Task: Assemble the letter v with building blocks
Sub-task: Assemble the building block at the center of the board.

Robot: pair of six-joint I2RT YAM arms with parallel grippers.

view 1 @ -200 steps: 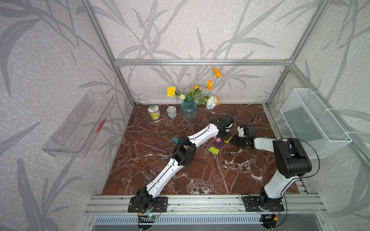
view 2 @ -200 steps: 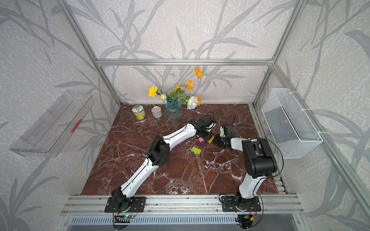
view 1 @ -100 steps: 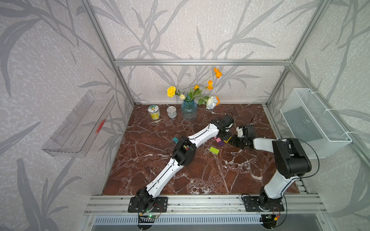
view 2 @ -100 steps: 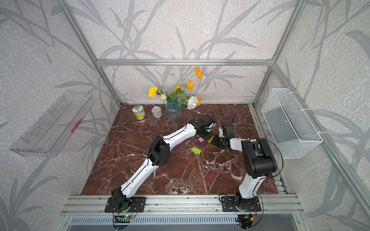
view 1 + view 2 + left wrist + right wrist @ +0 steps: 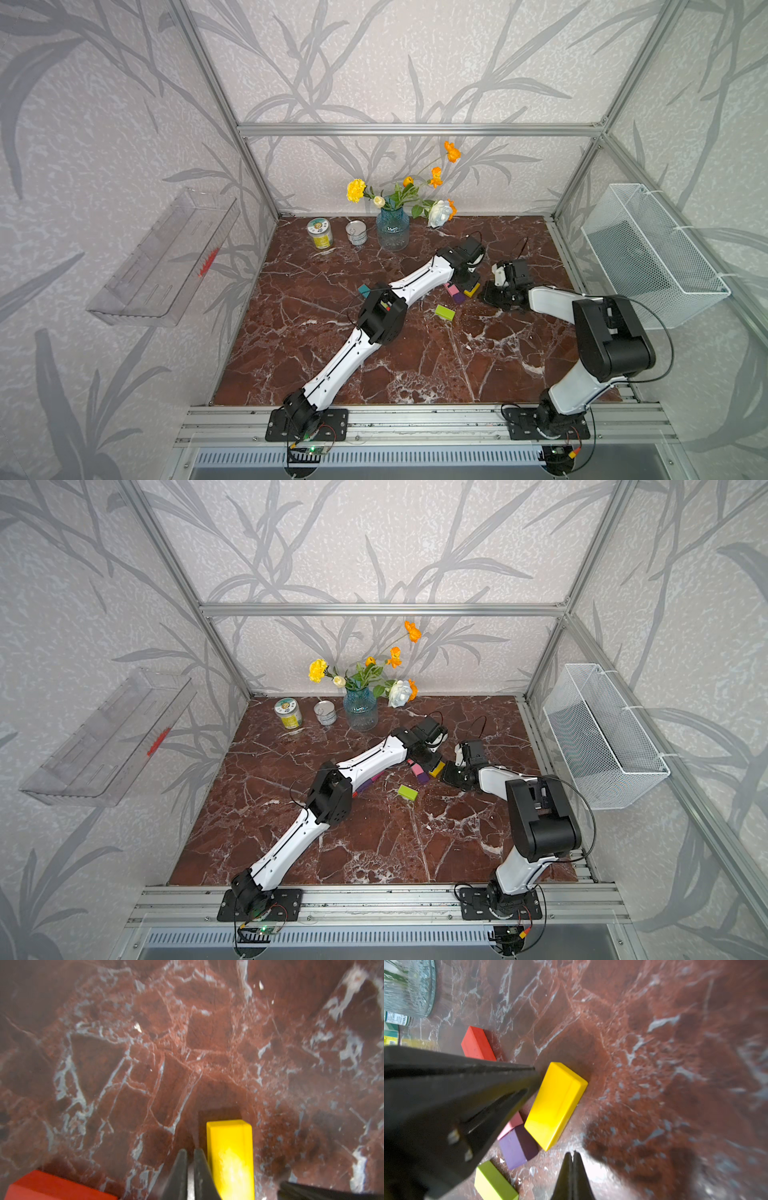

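The building blocks lie clustered mid-table. A yellow block lies flat, with a pink block and a purple block touching at its near end. A lime green block lies apart from them, and a red block sits farther back. A teal block and a purple bar peek out beside the left arm. My left gripper is shut and empty, its tips right beside the yellow block. My right gripper is shut and empty, low by that block's near corner.
A blue glass vase with flowers and two cans stand at the back of the marble table. A white wire basket hangs on the right wall and a clear tray on the left wall.
My left gripper's jaws have closed the last bit, beside the yellow block and on nothing. My right gripper has stayed shut, shifting only slightly.
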